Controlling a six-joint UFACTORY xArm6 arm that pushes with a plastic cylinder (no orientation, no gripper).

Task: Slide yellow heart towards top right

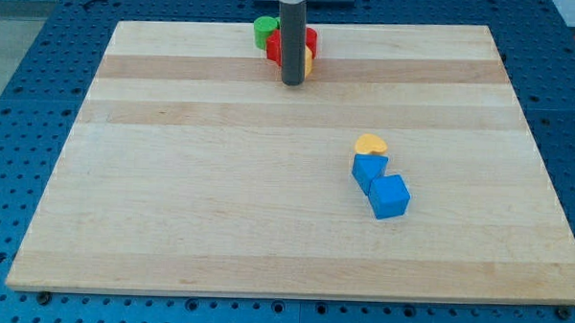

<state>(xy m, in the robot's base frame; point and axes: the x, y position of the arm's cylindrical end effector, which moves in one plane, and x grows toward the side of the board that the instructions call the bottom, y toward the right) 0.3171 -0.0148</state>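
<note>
The yellow heart (371, 143) lies on the wooden board (219, 197), right of centre, touching the top of a blue block (369, 170). A blue cube (391, 196) sits just below and right of that block. My tip (291, 82) rests on the board near the view's top centre, well up and left of the yellow heart. The rod stands in front of a cluster of blocks: a green one (265, 29), a red one (276, 48) and a yellow one (308, 61), partly hidden behind the rod.
The board lies on a blue perforated table (41, 67). The cluster of green, red and yellow blocks sits close to the board's top edge.
</note>
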